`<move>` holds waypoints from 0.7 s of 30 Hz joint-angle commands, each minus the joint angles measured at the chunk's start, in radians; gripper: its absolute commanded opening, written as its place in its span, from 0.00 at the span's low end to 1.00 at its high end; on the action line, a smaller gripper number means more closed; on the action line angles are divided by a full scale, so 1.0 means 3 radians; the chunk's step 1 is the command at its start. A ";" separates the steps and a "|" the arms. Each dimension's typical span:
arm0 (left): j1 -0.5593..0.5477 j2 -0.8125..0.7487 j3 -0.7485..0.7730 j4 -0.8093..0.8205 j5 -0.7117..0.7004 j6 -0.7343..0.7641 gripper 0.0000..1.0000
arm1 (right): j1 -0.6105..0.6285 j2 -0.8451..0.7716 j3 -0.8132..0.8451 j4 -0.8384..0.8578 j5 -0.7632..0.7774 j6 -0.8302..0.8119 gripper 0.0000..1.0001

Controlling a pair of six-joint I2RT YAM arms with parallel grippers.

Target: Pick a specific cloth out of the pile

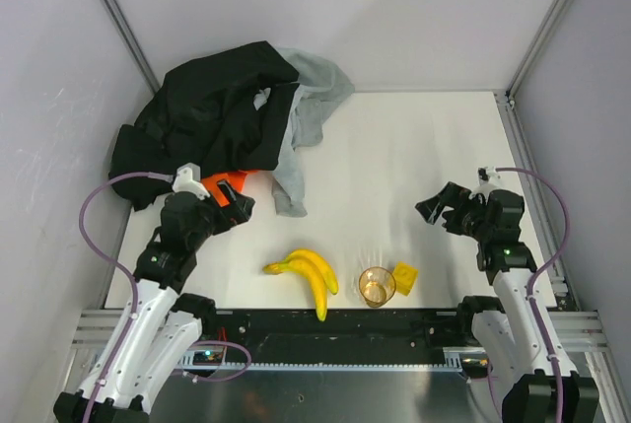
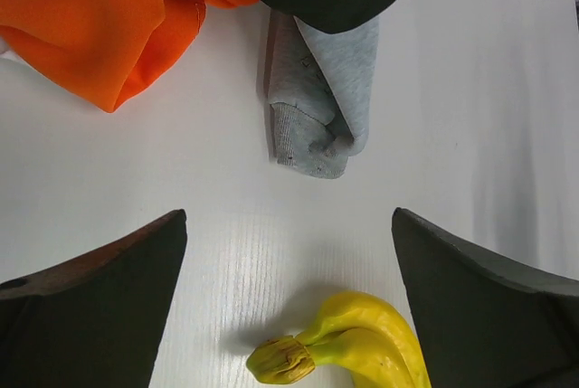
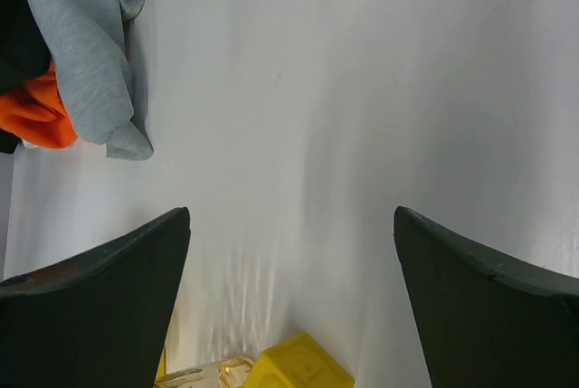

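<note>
**Operator:** What's in the pile?

**Spotter:** Your pile (image 1: 227, 117) sits in the upper left of the overhead view. You can count three big fabrics in it: one black garment (image 1: 202, 112) on top, one grey cloth (image 1: 308, 117) trailing down its right side, and one orange cloth (image 1: 223, 184) poking out at its lower edge.

**Operator:** And the white cloth?

**Spotter:** You only get a small patch of it. The cloth (image 1: 262, 99) shows as a white scrap at the lower edge of the heap, peeking out from under the orange cloth. The rest is buried, so you can't tell its shape.

**Operator:** My hands?

**Spotter:** Both are spread wide with nothing between them. Your left fingers (image 2: 90, 307) hover at the lower edge of the pile, just beside the orange cloth, with the end of the grey cloth ahead of them. Your right fingers (image 3: 488, 316) are at the right of the overhead view, well apart from the pile, over the bare white surface (image 1: 414, 147).

**Operator:** Anything else down there?

**Spotter:** At the bottom centre you have two bananas (image 1: 311, 273) joined at one stem. To their right stands one glass (image 1: 376, 286), with one yellow block (image 1: 405, 276) just beside it.
</note>
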 commanded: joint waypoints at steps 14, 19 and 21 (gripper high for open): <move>0.0025 0.0774 0.0543 -0.0113 -0.0207 0.0309 1.00 | 0.0145 0.0283 0.0019 0.0208 -0.0131 0.0077 0.99; 0.0030 0.1391 0.1003 -0.0439 -0.0540 0.0490 1.00 | 0.0260 0.0335 0.0017 0.0222 -0.0123 0.0084 0.99; 0.0027 0.1618 0.1189 -0.0565 -0.0646 0.0564 1.00 | 0.0263 0.0354 0.0017 0.0225 -0.0133 0.0086 0.99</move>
